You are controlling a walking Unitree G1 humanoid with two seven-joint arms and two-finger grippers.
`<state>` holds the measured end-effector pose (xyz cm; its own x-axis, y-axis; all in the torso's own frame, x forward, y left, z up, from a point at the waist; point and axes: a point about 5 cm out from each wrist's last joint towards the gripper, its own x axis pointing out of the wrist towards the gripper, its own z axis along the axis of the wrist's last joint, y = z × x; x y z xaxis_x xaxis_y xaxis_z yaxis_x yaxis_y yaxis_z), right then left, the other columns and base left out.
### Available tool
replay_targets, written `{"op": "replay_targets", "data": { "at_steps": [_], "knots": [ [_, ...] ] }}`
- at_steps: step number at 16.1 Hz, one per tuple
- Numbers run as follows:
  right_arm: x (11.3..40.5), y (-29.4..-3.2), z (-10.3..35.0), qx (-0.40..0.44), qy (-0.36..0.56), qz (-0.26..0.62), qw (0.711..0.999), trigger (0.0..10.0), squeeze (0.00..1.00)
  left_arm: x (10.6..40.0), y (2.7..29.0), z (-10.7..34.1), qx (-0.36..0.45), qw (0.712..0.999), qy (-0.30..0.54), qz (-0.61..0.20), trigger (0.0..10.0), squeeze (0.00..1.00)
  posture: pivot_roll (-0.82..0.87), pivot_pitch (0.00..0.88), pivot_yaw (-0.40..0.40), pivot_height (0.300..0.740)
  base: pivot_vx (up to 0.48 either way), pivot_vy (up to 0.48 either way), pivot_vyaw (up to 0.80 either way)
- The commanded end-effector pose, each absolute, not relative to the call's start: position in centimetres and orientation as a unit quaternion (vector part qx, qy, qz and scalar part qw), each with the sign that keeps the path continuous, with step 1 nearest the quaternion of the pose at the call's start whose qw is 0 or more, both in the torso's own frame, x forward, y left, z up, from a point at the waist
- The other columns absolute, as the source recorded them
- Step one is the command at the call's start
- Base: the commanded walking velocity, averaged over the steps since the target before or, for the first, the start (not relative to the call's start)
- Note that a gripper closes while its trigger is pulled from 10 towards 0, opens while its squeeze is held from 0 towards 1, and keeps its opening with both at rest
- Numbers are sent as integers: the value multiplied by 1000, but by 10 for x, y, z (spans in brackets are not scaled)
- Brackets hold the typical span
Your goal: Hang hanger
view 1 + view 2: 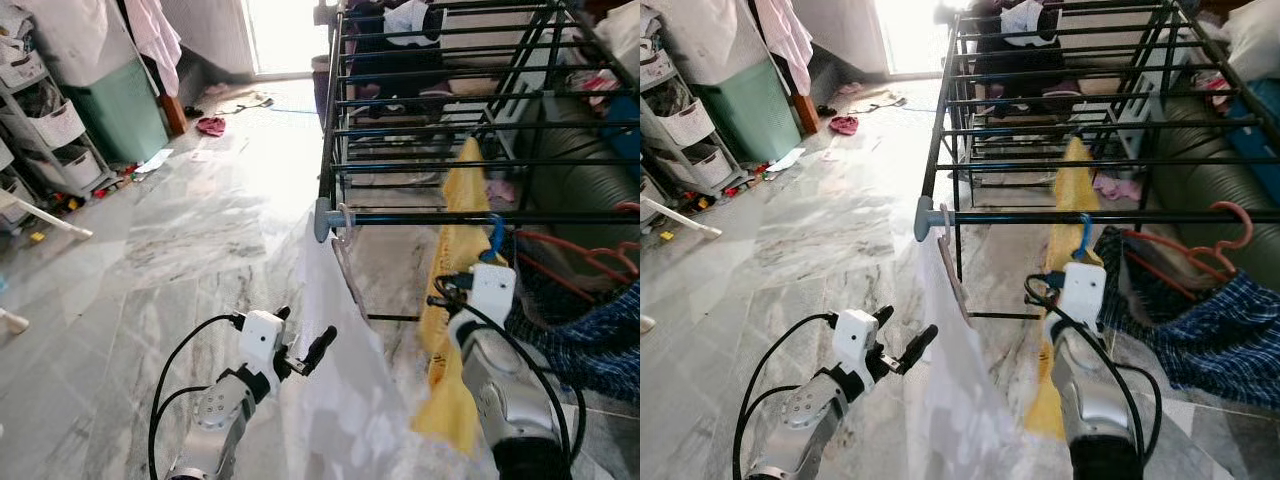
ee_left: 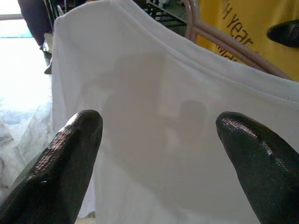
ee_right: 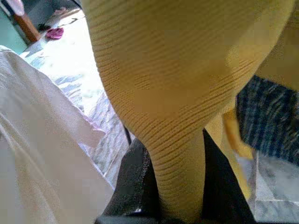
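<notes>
Two silver arms reach fwd toward a black drying rack [image 1: 470, 130] standing on a grey marble floor [image 1: 200, 240].

Far left: white shelf unit w/ baskets [image 1: 55, 135], a green bin [image 1: 125, 110] beside it, pink cloth [image 1: 155, 35] hanging above the bin. Small red item [image 1: 211, 125] on the floor further back, near a bright doorway.

Left gripper [image 1: 305, 355] is low, left of centre, its two black fingers spread apart w/ nothing between them. Left wrist view: both fingertips [image 2: 70, 154] wide apart, pointing at a white garment [image 2: 163, 140] just ahead; can't tell if they touch it. That white garment [image 1: 340, 350] hangs from the rack's near rail [image 1: 480, 217] on a pale pink hanger [image 1: 345, 240], close to the grey end cap [image 1: 322, 220] at the rail's left corner.

Centre-right: a yellow shirt [image 1: 455, 300] hangs on the same rail by a hanger w/ a blue hook [image 1: 495, 235]. Hook sits over the rail. Right gripper [image 1: 470, 285] is up against the yellow shirt just below the hook. Right wrist view: ribbed yellow fabric [image 3: 187, 93] is pinched between the dark fingers [image 3: 135, 186], so the gripper is clamped on the shirt.

Right of that: a red-orange hanger [image 1: 1200, 245] carrying a blue plaid garment [image 1: 1210, 330], next to a dark grey sofa [image 1: 570, 170] under the rack's right side. More clothes on the rack's far end [image 1: 400, 25].
</notes>
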<state>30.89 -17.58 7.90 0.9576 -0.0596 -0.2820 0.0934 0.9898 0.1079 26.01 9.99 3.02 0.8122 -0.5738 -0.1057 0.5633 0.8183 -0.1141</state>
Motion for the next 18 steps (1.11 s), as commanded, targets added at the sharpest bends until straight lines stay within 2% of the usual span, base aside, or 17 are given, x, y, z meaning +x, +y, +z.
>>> {"op": "replay_targets", "data": {
  "at_steps": [1,8,18],
  "knots": [
    [323,-167,112,64,84,-14,994,10000,0,261,102,33,-47,950,59,-303,10000,0,-216,0,98,740,0,0,0],
    [336,-189,109,62,143,-40,987,10000,0,261,101,43,-70,944,41,-320,10000,0,-213,0,91,740,0,0,0],
    [361,-197,111,100,214,-55,970,10000,0,256,100,40,-69,942,52,-323,10000,0,-195,0,74,740,0,0,0]
  ]
}}
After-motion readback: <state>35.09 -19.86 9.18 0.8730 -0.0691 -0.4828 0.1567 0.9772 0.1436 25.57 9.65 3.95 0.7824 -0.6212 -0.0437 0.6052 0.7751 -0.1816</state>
